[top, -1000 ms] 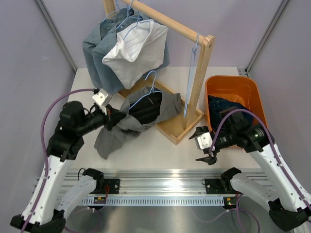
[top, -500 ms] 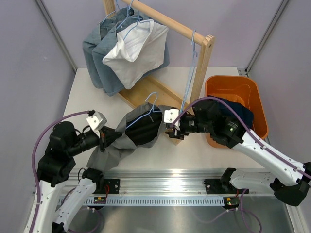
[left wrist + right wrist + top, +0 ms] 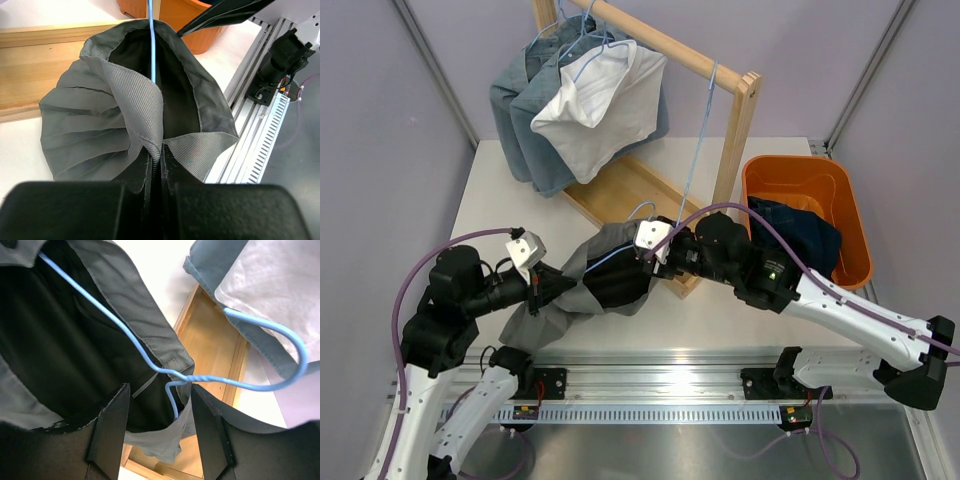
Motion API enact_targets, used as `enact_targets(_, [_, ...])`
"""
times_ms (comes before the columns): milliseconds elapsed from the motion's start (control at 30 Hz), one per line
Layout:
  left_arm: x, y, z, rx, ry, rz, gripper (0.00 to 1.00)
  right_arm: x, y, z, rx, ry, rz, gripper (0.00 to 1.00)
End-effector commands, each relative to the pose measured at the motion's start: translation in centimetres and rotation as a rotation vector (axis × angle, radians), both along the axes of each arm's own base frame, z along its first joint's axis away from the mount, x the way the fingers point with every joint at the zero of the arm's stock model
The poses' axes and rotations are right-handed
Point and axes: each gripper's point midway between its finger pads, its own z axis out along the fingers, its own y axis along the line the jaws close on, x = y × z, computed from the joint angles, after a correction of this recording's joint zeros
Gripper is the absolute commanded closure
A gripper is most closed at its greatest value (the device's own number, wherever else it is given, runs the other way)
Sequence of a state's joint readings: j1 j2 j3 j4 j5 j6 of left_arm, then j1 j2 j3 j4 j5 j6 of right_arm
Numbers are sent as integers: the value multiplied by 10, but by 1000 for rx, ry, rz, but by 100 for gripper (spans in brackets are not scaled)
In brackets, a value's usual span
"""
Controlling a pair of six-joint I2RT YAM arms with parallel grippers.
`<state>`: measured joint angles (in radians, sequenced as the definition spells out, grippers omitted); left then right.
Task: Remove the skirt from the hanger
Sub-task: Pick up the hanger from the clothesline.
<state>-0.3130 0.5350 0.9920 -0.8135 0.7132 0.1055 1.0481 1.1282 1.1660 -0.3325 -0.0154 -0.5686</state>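
Note:
The grey pleated skirt with a black lining is held up above the white table, still on its light blue wire hanger. My left gripper is shut on the skirt's hem; the hanger wire runs inside the opening. My right gripper is open at the skirt's waistband, its fingers either side of the hanger's twisted neck and the waistband edge. The hanger hook points toward the rack.
A wooden clothes rack stands behind, with blue and white garments on hangers and one bare blue hanger. An orange bin holding dark jeans sits at the right. The rail runs along the near edge.
My right arm has swung from the bin side across to the skirt's waistband and now straddles the hanger neck. My left gripper has pulled the skirt down toward the near left.

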Motion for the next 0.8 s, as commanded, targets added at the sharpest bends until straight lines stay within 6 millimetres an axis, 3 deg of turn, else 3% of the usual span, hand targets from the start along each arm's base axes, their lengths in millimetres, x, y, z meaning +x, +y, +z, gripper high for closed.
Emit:
enact_targets(0, [-2,-9,25,-58,-88,-59,100,9,5,7,30,-28,-41,41])
enact_targets(133, [-2,-8,22,-54,-80,-54,100,8,4,-4,4,-28,-33,41])
enact_targets(400, [1,-8,22,-58,-79,-47,100,0,-2,-20,-43,-70,-7,29])
enact_targets(567, [-4,-9,22,-60,-67,-66,100,12,-1,-9,16,-116,-66,30])
enact_targets(767, [-9,-10,23,-73,-57,-79,100,15,1,-12,30,-131,-78,32])
